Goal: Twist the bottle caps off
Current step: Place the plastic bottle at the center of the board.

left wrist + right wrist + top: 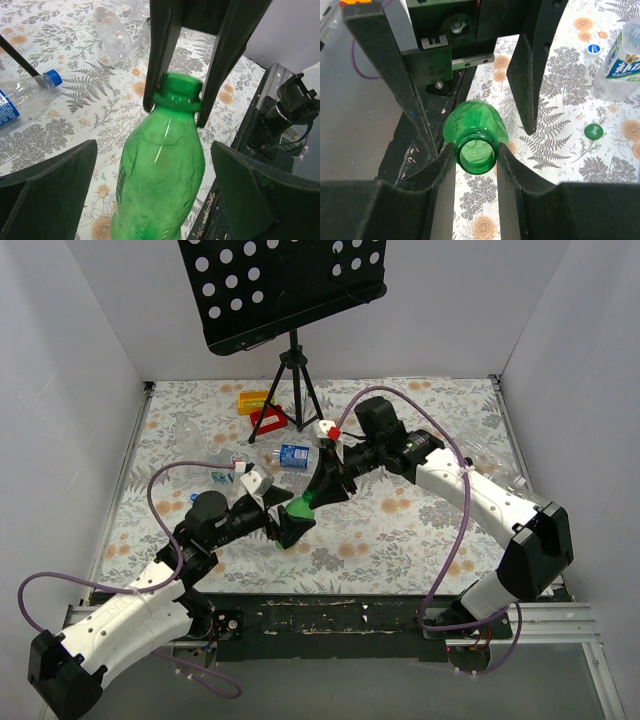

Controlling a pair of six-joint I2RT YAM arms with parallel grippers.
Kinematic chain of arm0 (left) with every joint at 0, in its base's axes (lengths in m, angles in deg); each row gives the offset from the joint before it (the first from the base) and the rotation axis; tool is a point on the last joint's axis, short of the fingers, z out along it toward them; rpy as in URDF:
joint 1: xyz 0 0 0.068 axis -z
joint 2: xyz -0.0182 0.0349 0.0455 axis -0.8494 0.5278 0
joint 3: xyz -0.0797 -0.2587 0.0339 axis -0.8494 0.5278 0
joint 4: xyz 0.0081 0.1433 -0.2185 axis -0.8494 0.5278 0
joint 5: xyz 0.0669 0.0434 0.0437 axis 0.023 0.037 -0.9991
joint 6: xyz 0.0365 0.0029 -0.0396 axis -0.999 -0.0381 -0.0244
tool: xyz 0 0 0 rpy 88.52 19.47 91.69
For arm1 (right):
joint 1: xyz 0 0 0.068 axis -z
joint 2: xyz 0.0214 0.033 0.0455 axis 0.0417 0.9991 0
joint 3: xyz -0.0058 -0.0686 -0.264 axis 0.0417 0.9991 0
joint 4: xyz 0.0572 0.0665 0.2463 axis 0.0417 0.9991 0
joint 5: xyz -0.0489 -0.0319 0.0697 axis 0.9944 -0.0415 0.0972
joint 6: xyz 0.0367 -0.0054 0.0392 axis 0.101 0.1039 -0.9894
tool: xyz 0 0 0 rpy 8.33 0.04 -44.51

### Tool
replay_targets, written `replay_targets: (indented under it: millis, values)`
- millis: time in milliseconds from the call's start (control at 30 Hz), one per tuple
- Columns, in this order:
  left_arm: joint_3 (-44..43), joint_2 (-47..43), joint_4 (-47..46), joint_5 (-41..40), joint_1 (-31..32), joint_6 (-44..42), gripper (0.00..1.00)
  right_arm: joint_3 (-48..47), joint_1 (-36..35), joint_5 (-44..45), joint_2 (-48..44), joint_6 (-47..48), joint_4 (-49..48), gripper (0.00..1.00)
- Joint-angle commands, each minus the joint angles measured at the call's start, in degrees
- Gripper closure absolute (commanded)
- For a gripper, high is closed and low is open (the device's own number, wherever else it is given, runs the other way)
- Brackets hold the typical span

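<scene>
A green bottle (300,507) hangs tilted above the table between my two grippers. Its mouth (476,152) is open, with no cap on it. My right gripper (476,160) is shut on the bottle's neck, one finger pressing each side; it also shows in the top view (318,490). My left gripper (152,190) stands open around the bottle's body (160,175), with a gap showing at its left finger (50,185). In the top view the left gripper (285,525) is at the bottle's lower end. A green cap (593,131) and a blue-white cap (593,48) lie loose on the cloth.
A clear bottle (15,97) with a blue cap (52,77) and an uncapped clear bottle (114,35) lie nearby. A labelled bottle (622,55) lies beyond the caps. The black tripod (293,370) and red and yellow blocks (258,405) stand at the back. The black rail (260,130) marks the near edge.
</scene>
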Motion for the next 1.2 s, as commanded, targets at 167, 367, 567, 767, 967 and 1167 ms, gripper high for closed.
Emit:
replay_targets:
  millis: [167, 367, 567, 767, 967, 1167]
  values:
    - [-12.71, 7.24, 17.26, 2.14, 0.06, -8.04, 0.02, -6.51, -4.4, 13.89, 0.5, 9.61, 10.68, 0.99]
    - [-14.65, 9.36, 21.49, 2.49, -0.02, -11.39, 0.02, -7.21, -5.11, 16.88, 0.94, 9.78, 11.21, 0.99]
    - [-15.53, 10.59, 23.07, 1.7, 0.15, -13.59, 0.06, -7.91, -5.46, 17.77, 1.81, 9.78, 11.47, 0.99]
    - [-16.5, 13.05, 23.07, 2.67, 0.15, -13.85, 0.18, -8.18, -5.98, 17.5, 2.6, 9.69, 11.91, 0.99]
    - [-17.03, 15.25, 23.25, 3.37, 0.24, -14.03, 0.52, -8.09, -6.16, 17.15, 2.78, 9.52, 11.82, 0.99]
    - [-15.89, 13.24, 23.16, 2.05, 0.33, -13.41, 0.82, -8.7, -6.16, 18.12, 3.13, 7.15, 11.65, 0.57]
